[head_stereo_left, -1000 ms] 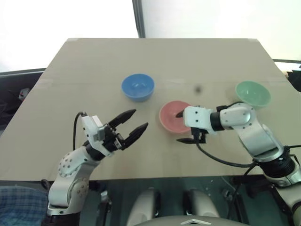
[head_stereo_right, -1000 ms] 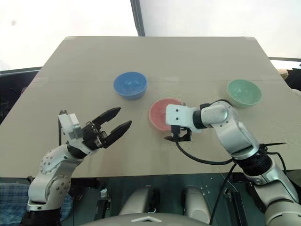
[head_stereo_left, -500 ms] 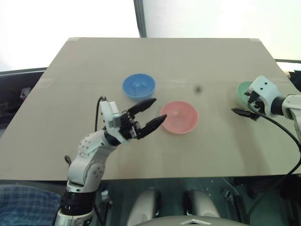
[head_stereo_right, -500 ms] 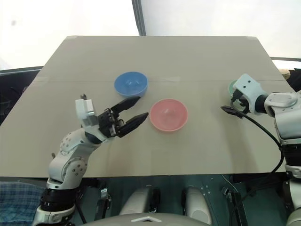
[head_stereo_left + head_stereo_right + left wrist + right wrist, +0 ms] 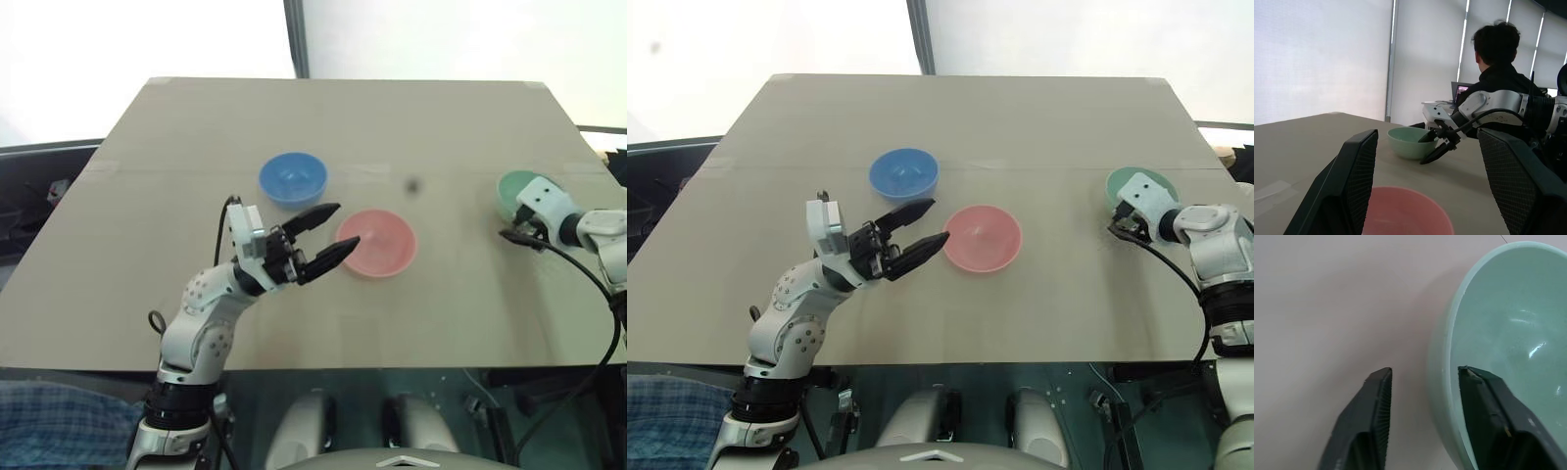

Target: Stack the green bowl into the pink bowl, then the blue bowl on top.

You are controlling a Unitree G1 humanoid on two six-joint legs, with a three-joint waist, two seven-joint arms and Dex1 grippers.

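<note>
— Since the green bowl [image 5: 516, 189] must go first, nearer to which claw?
— Right claw [image 5: 1425, 371], by far. Sits at that bowl's near rim, out at the right side of the table [image 5: 441, 127]. Left claw [image 5: 343, 224] well apart from it, on the other side of the pink bowl [image 5: 384, 245].
— State of the right claw?
— Narrow gap, not yet pinched. Straddles the rim: one finger over the inside, the other outside, with bare table showing between it and the wall. Holds nothing, judging by that gap.
— And the left?
— Spread wide, empty. Tips aimed at the pink bowl's left side, just beside it but not touching. Blue bowl [image 5: 292, 177] just beyond, toward the far edge.
— Which relation decides the coming move?
— Rim between the fingers. Round bowl, so no long axis to match; only needs the wall centred in the gap before closing. After that, probably a lift and a carry leftward to the pink bowl at mid-table.
— Anything given by one view and not another?
— Right wrist view: the gap at the outer finger, too small to read from the head views. Left wrist view: side-on, upper finger dipping over the rim, lower one beside the wall; also a person [image 5: 1501, 63] seated beyond the table, back turned. Head views: the whole layout, three bowls apart, none stacked.
</note>
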